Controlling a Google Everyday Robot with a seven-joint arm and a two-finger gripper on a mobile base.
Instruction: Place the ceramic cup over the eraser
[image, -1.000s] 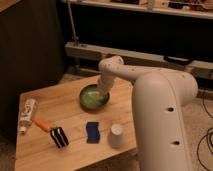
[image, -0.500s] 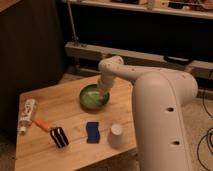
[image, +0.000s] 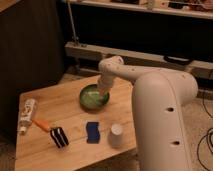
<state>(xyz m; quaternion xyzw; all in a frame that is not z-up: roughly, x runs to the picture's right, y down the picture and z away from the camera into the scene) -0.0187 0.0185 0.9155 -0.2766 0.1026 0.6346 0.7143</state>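
The ceramic cup (image: 116, 135) stands upside down near the front right edge of the wooden table (image: 55, 102). The eraser (image: 59, 137), a black block with white stripes, lies at the front left of the table, well to the left of the cup. My gripper (image: 102, 95) reaches down over the green bowl (image: 91, 97) at the back of the table, far from both the cup and the eraser. My white arm (image: 160, 107) fills the right side of the view.
A blue wavy-edged pad (image: 92, 132) lies between the eraser and the cup. An orange stick (image: 42, 124) and a white tube (image: 27, 115) lie at the left edge. A dark shelf and a metal rail stand behind the table.
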